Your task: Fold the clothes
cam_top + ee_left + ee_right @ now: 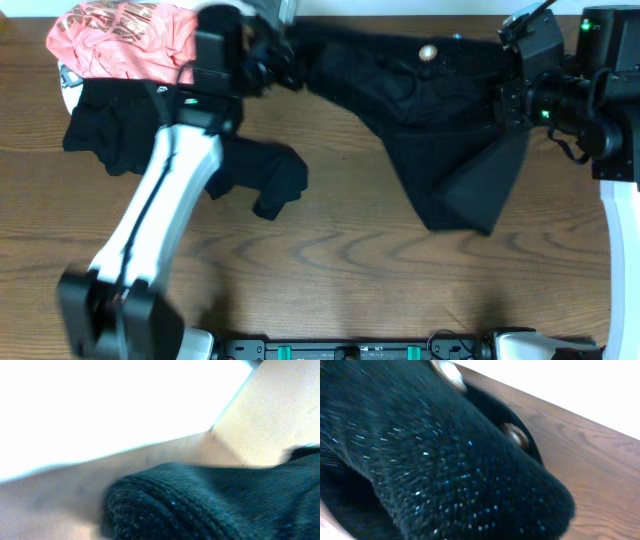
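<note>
The jaws of the left gripper (272, 58) and the right gripper (505, 95) are pinching cloth, though in both wrist views dark knit fills the frame and no fingers show. Each sits at an end of the black garment (430, 120), which is held up in the air above the table (350, 270). Its long axis runs left to right between them, and a triangular flap hangs toward the lower right. I judge the next fold turns on that line, with the right gripper nearer the flap. The left arm crosses a second black garment (270, 180) at left and hides part of it. A pink garment (125, 35) is cut off at the upper left.
</note>
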